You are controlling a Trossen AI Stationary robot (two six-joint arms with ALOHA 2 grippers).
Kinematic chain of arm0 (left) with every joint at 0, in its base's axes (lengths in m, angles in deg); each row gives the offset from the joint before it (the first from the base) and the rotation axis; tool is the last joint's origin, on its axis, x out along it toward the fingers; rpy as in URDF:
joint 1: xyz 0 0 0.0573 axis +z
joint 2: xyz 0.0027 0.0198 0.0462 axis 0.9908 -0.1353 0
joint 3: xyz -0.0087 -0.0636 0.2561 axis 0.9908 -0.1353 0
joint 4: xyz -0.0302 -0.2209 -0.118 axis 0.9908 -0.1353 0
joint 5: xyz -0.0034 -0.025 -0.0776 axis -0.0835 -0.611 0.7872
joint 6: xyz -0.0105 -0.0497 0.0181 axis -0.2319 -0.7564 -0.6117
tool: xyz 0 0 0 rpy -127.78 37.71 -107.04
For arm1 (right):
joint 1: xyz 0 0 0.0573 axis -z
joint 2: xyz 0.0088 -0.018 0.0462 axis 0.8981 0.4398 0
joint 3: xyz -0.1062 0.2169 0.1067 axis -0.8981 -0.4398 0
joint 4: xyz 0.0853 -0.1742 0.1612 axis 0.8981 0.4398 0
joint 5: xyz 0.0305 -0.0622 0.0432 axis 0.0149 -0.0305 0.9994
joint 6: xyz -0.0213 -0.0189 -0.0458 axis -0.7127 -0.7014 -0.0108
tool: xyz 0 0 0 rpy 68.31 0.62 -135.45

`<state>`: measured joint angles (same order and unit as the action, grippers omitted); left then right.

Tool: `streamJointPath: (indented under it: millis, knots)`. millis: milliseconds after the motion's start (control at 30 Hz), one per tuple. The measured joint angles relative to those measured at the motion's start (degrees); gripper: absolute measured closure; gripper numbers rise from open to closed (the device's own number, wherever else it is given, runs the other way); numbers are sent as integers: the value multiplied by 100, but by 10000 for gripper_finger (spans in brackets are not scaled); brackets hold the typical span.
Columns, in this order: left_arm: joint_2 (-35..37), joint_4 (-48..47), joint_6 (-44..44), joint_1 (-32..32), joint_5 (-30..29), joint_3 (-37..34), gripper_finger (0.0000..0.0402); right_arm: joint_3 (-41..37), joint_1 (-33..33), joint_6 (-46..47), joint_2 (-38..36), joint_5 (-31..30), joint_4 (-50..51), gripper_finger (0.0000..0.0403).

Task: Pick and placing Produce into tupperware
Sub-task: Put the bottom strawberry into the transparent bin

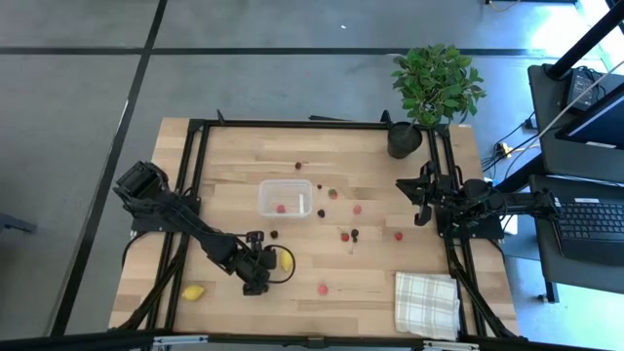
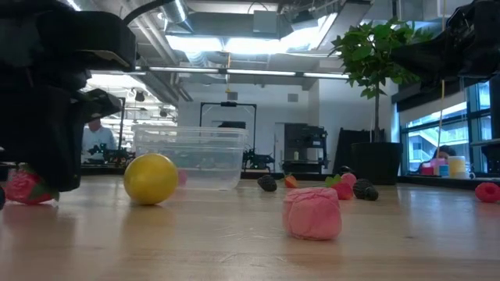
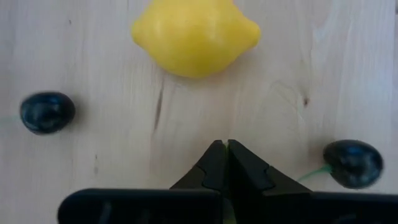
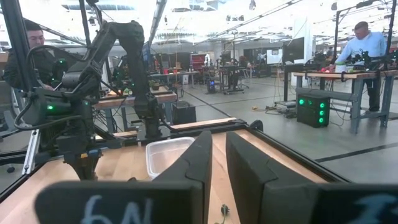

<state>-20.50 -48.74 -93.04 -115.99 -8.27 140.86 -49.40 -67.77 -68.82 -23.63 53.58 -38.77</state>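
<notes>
The left gripper (image 3: 227,144) sits low over the front-left part of the table, its two dark fingers (image 3: 211,165) pressed tip to tip with a strawberry's thin green stem between them. Just ahead of the tips lies a yellow lemon (image 3: 195,36), smooth and glossy with a pointed nub at one end, apart from the fingers. Two dark, shiny berries flank the gripper, one on each side (image 3: 47,112) (image 3: 353,163), both resting on the wood and untouched.

From above, a second lemon (image 1: 193,292) lies near the table's front-left corner. Small red berries (image 1: 323,288) and a few dark ones are scattered across the middle of the table. The tupperware (image 1: 285,198), a clear rectangular tub with rounded corners, stands near the centre and holds one red piece.

The table (image 1: 234,156) is pale wood planking inside a black frame. A checked white cloth (image 1: 426,302) lies at the front-right corner, and a green potted plant (image 1: 429,88) stands at the back right. Beyond the table is an open workshop with benches, bright ceiling lights and people at work.

The right gripper (image 4: 217,155) waits raised at the table's right edge, its fingers slightly open and holding nothing.
</notes>
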Motion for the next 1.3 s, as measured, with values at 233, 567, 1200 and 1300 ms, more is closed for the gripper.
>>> streamJointPath:
  millis: [233,567,1200,1300]
  knots:
    - [42,-2,608,237,1,5,395,0,-2,9,0,-2,0,352]
    - [434,-857,1530,521,-166,728,397,0,-2,2,0,-2,-4,352]
    - [652,-2403,2688,1855,-1251,1478,398,0,-1,-31,0,-2,-4,352]
    - [739,-2444,2685,2121,-1229,1480,399,0,-1,-33,0,-2,-4,352]
